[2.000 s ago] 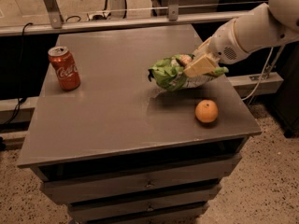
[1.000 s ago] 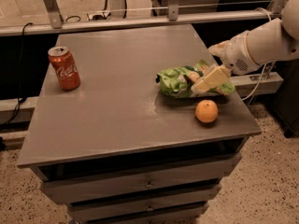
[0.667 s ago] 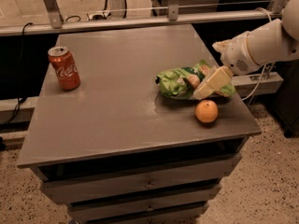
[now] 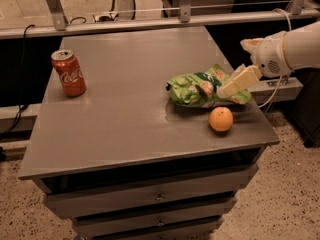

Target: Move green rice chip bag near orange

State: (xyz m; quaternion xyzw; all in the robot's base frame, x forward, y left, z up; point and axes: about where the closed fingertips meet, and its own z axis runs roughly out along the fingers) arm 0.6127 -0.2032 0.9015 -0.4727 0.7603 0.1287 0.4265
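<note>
Counted on the grey flat-topped table (image 4: 125, 129): 1 crinkly bright-green foil snack bag (image 4: 192, 89), 1 small round smooth-skinned orange fruit (image 4: 220, 119), 1 red cola can w/ white script (image 4: 69, 73). Plus 1 cream-coloured two-finger gripper (image 4: 225, 91) on 1 white arm (image 4: 295, 46), reaching in from the right edge.

The bag is seen lying flat-ish on the right half of the tabletop, crumpled, w/ white lettering and pics of pale round chips on it. It's wider than the orange. The orange is sat just in front of the bag's right end, very near, approx touching or not, can't be told.

The gripper is angled down-left and overlaps the bag's right end in view. The claw is wide open, not clamped on the foil tbh.

The can is stood upright at the far left, well apart from the bag & the orange.
</note>
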